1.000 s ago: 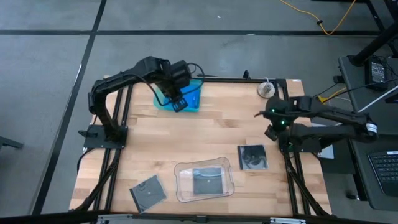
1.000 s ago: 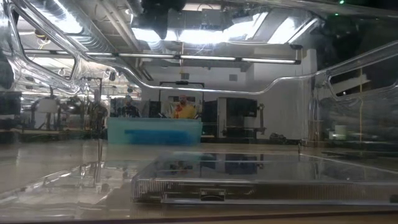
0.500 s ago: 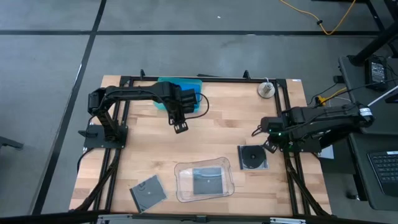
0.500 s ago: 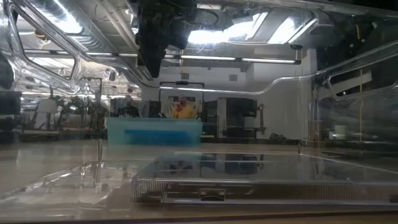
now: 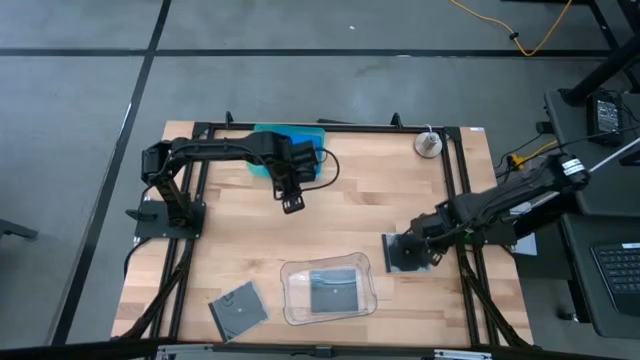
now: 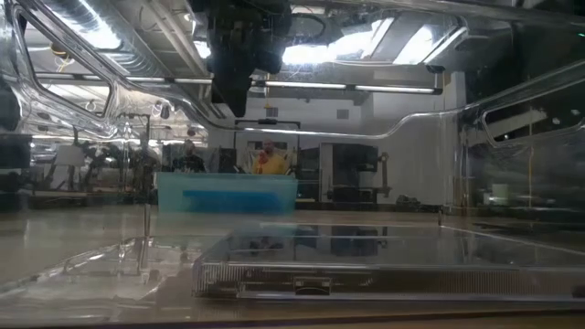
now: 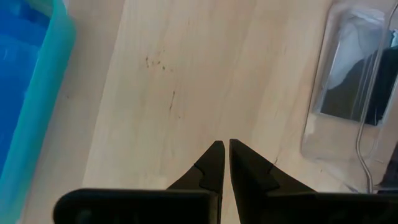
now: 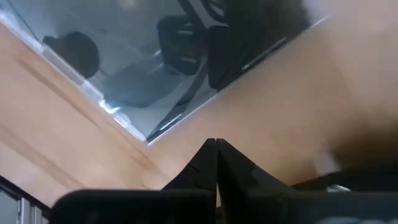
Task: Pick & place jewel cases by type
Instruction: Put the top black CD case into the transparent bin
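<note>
right pincer [image 5: 413, 250] partly hides a dark jewel case [image 5: 393, 258].

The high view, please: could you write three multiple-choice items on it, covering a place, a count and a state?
1. Where is the teal tray?
A. far edge of the table
B. near edge
C. on the floor

2. How many dark cases lie outside the clear tray?
A. none
B. two
C. four

3. How are the left gripper's jaws?
A. wide open
B. shut, empty
C. shut on a case

Answers:
1 A, it sits by the far rail.
2 B, one at the near left, one under the right gripper.
3 B, tips together over bare wood.
</note>
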Action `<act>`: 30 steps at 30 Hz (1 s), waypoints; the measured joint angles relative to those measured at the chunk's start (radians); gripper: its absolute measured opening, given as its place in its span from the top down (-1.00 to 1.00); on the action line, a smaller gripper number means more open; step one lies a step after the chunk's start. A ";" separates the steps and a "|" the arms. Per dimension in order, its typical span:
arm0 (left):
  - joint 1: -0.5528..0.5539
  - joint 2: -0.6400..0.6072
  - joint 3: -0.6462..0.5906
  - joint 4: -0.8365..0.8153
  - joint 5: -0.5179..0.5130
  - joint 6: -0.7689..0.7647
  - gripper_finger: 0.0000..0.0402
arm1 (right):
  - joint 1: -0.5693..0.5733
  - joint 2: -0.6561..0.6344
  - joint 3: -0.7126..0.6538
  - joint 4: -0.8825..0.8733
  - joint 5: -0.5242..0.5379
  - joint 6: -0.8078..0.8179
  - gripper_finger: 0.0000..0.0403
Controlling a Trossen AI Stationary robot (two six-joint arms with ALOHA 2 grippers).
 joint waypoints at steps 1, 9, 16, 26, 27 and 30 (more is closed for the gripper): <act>0.001 0.000 0.000 0.003 0.000 0.000 0.91 | 0.009 0.005 -0.018 0.028 -0.016 0.017 0.96; 0.002 0.000 0.000 0.005 0.000 -0.007 0.92 | 0.028 0.017 -0.074 0.225 -0.042 0.048 0.98; 0.002 0.000 0.000 0.029 -0.001 -0.031 0.93 | -0.044 0.133 -0.068 0.349 -0.068 -0.086 0.97; 0.002 0.000 0.000 0.028 -0.001 -0.057 0.92 | -0.255 0.277 -0.068 0.603 -0.069 -0.262 0.96; 0.002 0.000 0.000 0.029 -0.001 -0.061 0.92 | -0.278 0.286 -0.063 0.605 -0.077 -0.278 0.96; -0.001 0.000 0.000 0.028 -0.004 -0.070 0.93 | -0.344 0.318 -0.041 0.609 -0.090 -0.349 0.96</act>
